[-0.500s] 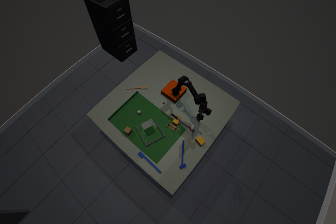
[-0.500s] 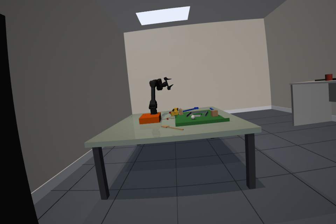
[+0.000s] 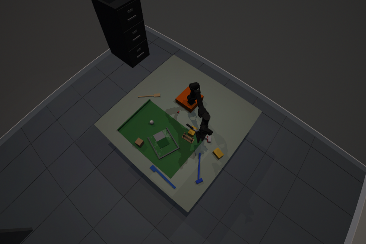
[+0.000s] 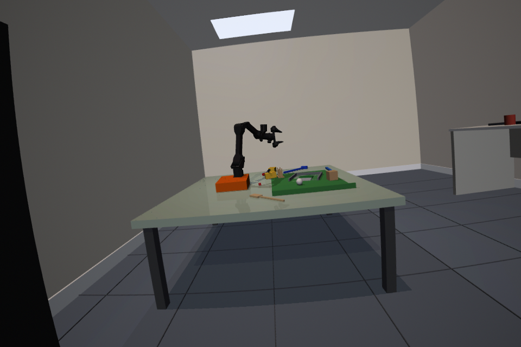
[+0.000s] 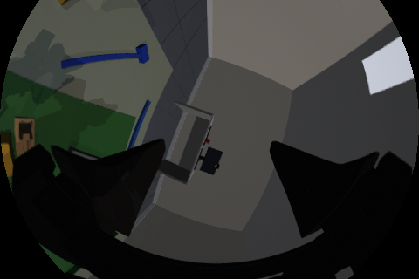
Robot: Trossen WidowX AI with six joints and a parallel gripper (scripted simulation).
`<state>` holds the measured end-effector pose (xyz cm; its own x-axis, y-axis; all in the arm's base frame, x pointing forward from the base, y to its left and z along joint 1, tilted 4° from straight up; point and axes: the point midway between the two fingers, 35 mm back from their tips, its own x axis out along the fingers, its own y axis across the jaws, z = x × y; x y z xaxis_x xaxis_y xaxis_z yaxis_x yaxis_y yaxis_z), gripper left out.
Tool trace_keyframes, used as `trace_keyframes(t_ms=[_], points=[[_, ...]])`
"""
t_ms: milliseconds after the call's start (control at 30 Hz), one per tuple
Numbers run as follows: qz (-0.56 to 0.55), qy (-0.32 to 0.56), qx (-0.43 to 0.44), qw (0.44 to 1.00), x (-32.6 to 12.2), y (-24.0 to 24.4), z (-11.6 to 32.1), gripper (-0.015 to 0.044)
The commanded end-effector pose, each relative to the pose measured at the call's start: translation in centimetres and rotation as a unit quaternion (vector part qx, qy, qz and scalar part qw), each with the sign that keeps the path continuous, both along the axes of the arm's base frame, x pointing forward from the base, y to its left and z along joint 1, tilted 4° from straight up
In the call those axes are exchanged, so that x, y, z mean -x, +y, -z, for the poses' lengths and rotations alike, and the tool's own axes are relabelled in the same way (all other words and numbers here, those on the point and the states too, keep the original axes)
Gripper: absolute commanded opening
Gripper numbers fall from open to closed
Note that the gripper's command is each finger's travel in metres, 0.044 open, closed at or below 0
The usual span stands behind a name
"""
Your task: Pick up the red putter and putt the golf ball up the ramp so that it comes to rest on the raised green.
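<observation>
The gripper (image 3: pixel 202 137) (image 4: pixel 277 136) (image 5: pixel 218 146) is spread wide above the table (image 3: pixel 224 102) (image 4: pixel 269 212) (image 5: pixel 127 17), with nothing held. The red putter (image 3: pixel 208 138) is partly hidden beneath the arm in the top view, its red-and-white head seen near the gripper. The golf ball (image 3: pixel 151 122) (image 4: pixel 299 181) is seen on the green mat (image 3: pixel 135 127) (image 4: pixel 313 186) (image 5: pixel 87 119), apart from the walled raised green (image 3: pixel 170 150) (image 4: pixel 309 174). Two blue putters (image 3: pixel 199 166) (image 3: pixel 163 177) are laid near the mat.

Ball (image 3: pixel 151 122) on green mat (image 3: pixel 132 123), near wooden block (image 3: pixel 139 142) w/ blue putter (image 3: pixel 164 177) off mat.
</observation>
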<state>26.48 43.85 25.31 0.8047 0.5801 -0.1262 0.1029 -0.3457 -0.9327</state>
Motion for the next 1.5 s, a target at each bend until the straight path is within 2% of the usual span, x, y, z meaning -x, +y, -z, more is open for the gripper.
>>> trace_keyframes(t_ms=[0, 200, 367, 500, 667, 733, 1033, 1467], points=[[-0.007, 0.075, 0.073, 0.994, -3.0, -3.7, 4.6, 0.044], [0.001, 0.235, 0.151, 0.96, -5.2, -11.7, 11.4, 0.044], [0.02, 0.393, 0.17, 0.903, -4.0, -19.0, 15.9, 0.044], [0.04, 0.526, 0.15, 0.836, -1.2, -24.2, 18.1, 0.044], [0.073, 0.695, 0.072, 0.711, 3.9, -29.2, 18.8, 0.044], [0.078, 0.715, 0.059, 0.693, 4.6, -29.7, 18.7, 0.044], [0.078, 0.715, 0.059, 0.693, 4.8, -29.4, 18.8, 0.044], [0.077, 0.715, 0.058, 0.693, 5.3, -27.9, 21.9, 0.044]])
